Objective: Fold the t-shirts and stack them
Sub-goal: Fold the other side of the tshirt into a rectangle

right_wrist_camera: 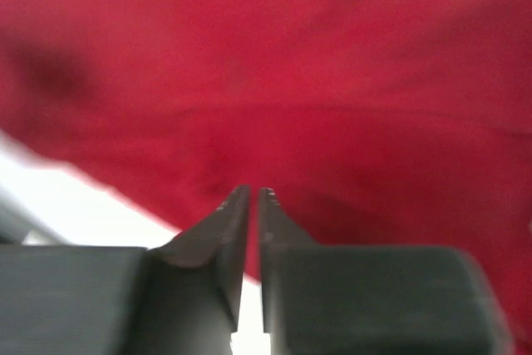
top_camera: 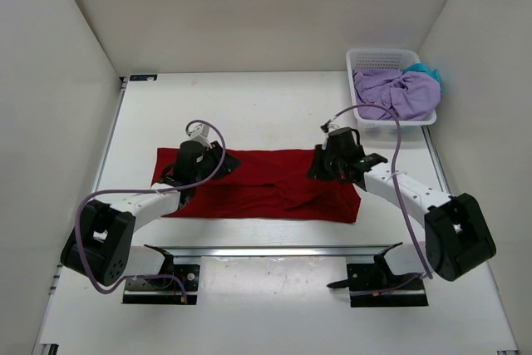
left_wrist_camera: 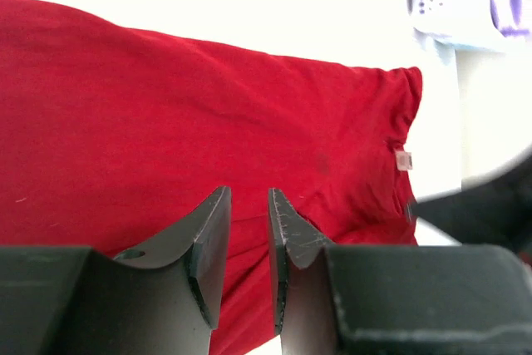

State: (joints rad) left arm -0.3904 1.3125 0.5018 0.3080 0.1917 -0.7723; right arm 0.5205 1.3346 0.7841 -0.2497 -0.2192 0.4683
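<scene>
Red t-shirt [top_camera: 274, 184] flat on the bench [top_camera: 274, 114], one gripper low over each end.

Near to far: the shirt lies in the near half of the bench, long axis running left edge to right edge. The left gripper [left_wrist_camera: 248, 197] is at its left end and the right gripper [right_wrist_camera: 253, 193] at its right end, so each arm is nearest its own end and the cloth stretches inward from both. Left fingers stand narrowly apart, with nothing visible between them. Right fingers are almost together with a thin slit; I cannot tell whether cloth is nipped. The left wrist view alone shows a small white label [left_wrist_camera: 405, 160] at the shirt's far end. The right wrist view gives only blurred red. The overhead view shows the white basket [top_camera: 378, 56] at the far right corner, holding the lavender t-shirt [top_camera: 399, 93] and teal t-shirt [top_camera: 428, 71].
</scene>
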